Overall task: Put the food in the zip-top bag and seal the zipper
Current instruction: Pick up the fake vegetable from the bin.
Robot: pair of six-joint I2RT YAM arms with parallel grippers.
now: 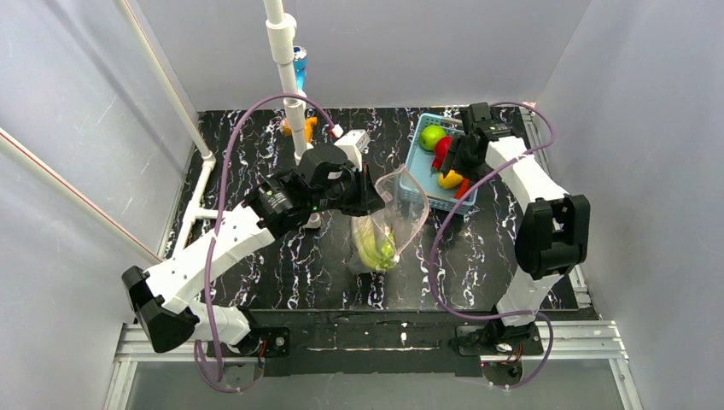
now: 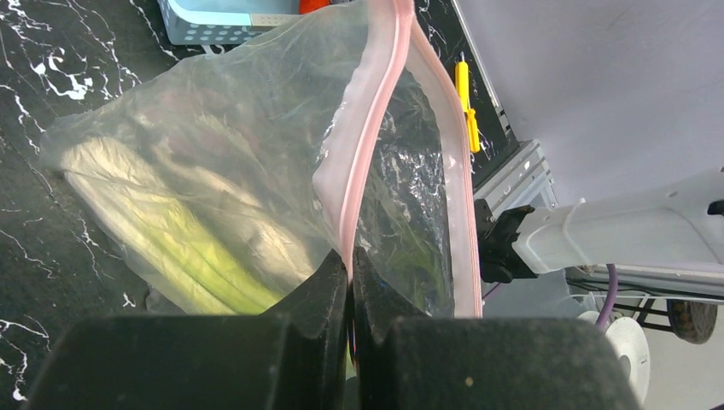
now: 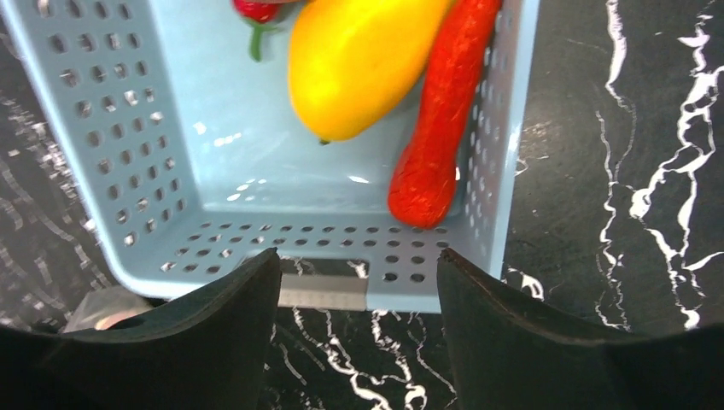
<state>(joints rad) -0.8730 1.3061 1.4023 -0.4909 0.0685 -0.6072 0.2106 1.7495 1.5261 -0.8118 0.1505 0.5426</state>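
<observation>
The clear zip-top bag [image 1: 399, 213] stands mid-table with its mouth held up. The long white-green leek [image 1: 376, 248] lies inside it, also visible in the left wrist view [image 2: 171, 231]. My left gripper [image 1: 371, 192] is shut on the pink zipper strip [image 2: 376, 111], pinching one lip at the fingertips [image 2: 351, 256]. My right gripper [image 1: 461, 158] is open and empty, hovering over the blue basket's near end [image 3: 359, 273]. In the basket lie the yellow fruit [image 3: 359, 60], the orange carrot [image 3: 440, 120], a red chilli [image 3: 256, 13] and a green fruit [image 1: 433, 137].
The light-blue slotted basket [image 1: 424, 184] sits at the back right, next to the bag. A white pipe post [image 1: 286, 77] with an orange clip stands at the back centre. White walls enclose the black marbled table [image 1: 290, 265] on three sides.
</observation>
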